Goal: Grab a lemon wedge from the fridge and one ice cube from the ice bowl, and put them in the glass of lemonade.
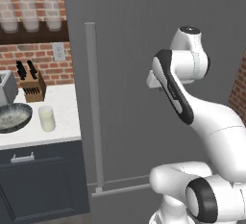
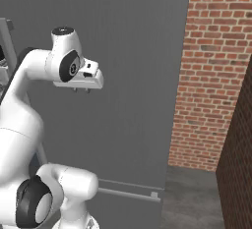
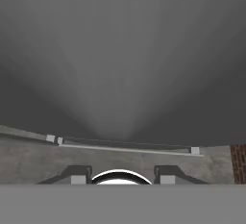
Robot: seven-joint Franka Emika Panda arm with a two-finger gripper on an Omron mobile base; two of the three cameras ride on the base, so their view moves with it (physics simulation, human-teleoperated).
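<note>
The fridge [image 1: 144,74] stood shut, its door stiff and probably heavy; the long bar handle [image 1: 92,107] at its left edge was the place to grip. The gripper [image 2: 81,90] hung empty before the door, fingers spread

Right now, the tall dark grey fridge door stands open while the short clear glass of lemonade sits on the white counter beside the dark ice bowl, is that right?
Not quite: the left base view shows the tall dark grey fridge shut, its long vertical bar handle flush. The glass of lemonade does sit beside the ice bowl.
</note>
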